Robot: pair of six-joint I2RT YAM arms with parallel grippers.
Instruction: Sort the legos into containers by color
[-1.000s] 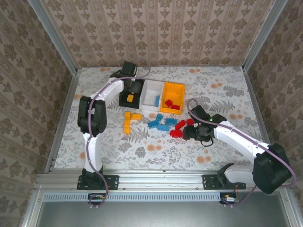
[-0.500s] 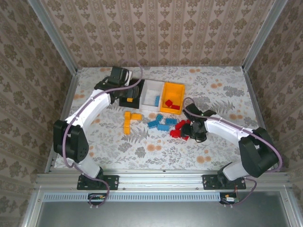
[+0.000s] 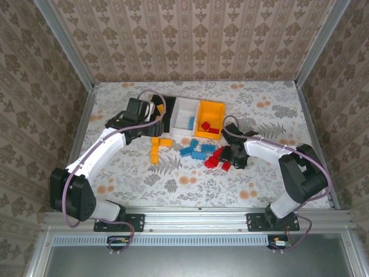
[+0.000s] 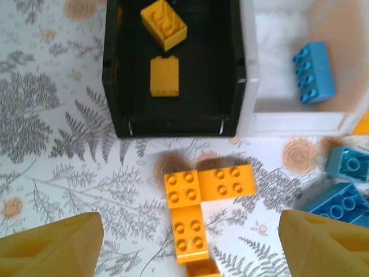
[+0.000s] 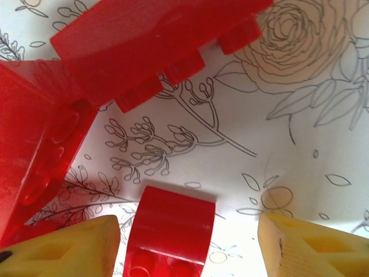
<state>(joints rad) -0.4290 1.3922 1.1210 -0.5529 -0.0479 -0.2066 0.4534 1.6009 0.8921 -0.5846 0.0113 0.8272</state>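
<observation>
Red brick [image 5: 168, 245] sits between spread, untouching fingers of right gripper [image 5: 187, 226], long axis seemingly 12–6. Left gripper [image 4: 190, 220] splayed, empty; orange bricks [image 4: 210, 183] at 12.

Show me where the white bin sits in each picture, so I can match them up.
Top external: the white bin is the middle of three, between the black bin and the orange-yellow bin.
Left wrist: the white bin is at the upper right, beside the black bin.
Right wrist: this camera looks down at red bricks.
Shared landmark: the blue brick lying inside the white bin.
</observation>
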